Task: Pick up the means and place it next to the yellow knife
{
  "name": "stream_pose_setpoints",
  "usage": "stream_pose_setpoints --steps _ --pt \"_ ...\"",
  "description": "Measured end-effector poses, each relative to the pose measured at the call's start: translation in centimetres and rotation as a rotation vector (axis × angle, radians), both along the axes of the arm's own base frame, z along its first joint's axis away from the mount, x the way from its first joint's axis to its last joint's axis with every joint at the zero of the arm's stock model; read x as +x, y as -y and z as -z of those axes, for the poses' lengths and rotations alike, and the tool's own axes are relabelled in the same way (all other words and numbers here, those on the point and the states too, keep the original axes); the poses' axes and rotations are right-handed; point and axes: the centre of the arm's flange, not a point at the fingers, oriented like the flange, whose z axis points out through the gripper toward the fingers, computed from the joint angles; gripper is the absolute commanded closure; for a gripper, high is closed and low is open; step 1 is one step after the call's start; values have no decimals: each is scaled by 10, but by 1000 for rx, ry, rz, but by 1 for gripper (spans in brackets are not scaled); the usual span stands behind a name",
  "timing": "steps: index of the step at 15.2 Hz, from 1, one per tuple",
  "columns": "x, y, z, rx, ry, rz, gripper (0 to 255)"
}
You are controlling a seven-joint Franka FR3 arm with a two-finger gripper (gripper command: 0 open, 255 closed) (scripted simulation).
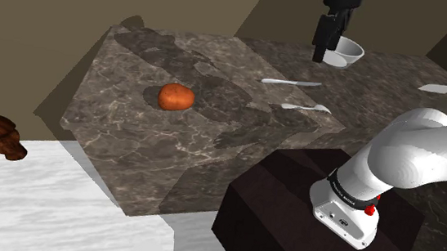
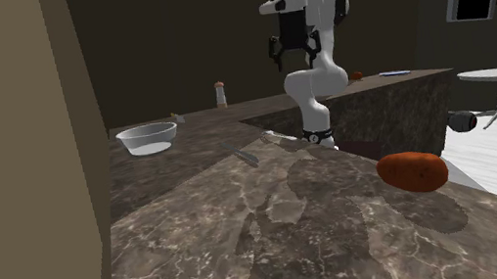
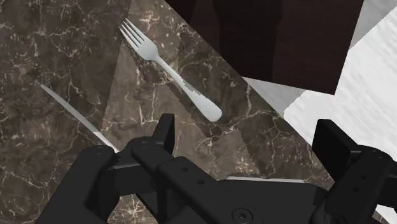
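Arm: white rounded links, dark joints, a dark band with a small red mark near one end. Gripper: all black, blocky fingers, round screw holes in housing

Arm raised high, tool open and empty.
The white arm reaches up from its base and bends over, carrying the black tool pointed downward; in the wrist view its two fingers stand well apart, clasping nothing.

Dim light, with broad angular shadows lying across the counter.
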Motion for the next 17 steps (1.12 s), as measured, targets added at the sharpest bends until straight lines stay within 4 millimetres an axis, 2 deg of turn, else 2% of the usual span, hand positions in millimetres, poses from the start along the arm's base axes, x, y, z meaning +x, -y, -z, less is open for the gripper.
stream_pose_setpoints --steps 1,4,9,17 --pt "0 0 0 0 0 0 0" --pt "3 19 13 16 19 -78 0" --pt "9 69 56 55 66 -269 0" --pt "50 134 121 118 142 -586 0"
